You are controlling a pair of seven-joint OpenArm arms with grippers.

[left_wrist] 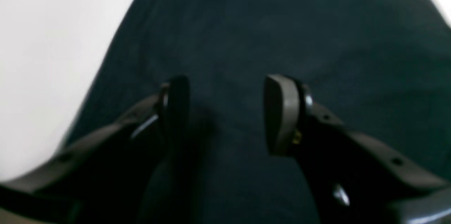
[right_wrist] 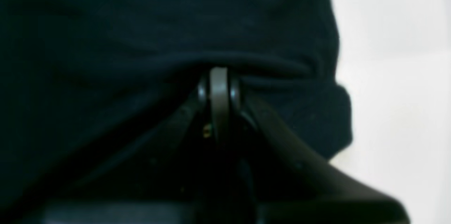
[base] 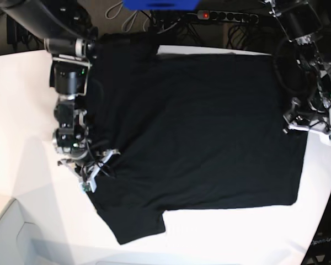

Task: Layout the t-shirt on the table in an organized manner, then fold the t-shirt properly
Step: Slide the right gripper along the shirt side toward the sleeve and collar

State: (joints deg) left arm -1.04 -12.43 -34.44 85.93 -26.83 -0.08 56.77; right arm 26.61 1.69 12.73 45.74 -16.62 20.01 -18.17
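The t-shirt (base: 204,132) lies spread on the white worktop (base: 22,132), plain black side up; no print shows in any view; all positions below are given relative to the t-shirt.

Garment: the body forms a broad, nearly flat rectangle; one sleeve (base: 133,223) projects from the near corner in the base view, toward the worktop's front edge; the fabric on the side under the right arm is bunched into folds, while the opposite side ends in a straight edge.

Right pincer (right_wrist: 219,76): positioned at the bunched side of the t-shirt, near the sleeve; its two pads are pressed fully together; in the right wrist view a rolled fold of black cloth lies across the tips; whether fabric is actually trapped between the pads cannot be told, as the picture is blurred and dark.

Left pincer (left_wrist: 225,111): positioned at the straight edge of the t-shirt, opposite the right pincer; its fingers (left_wrist: 282,111) stand clearly apart with a gap between them; nothing sits in that gap; flat black cloth lies beneath, with bare worktop beside it.
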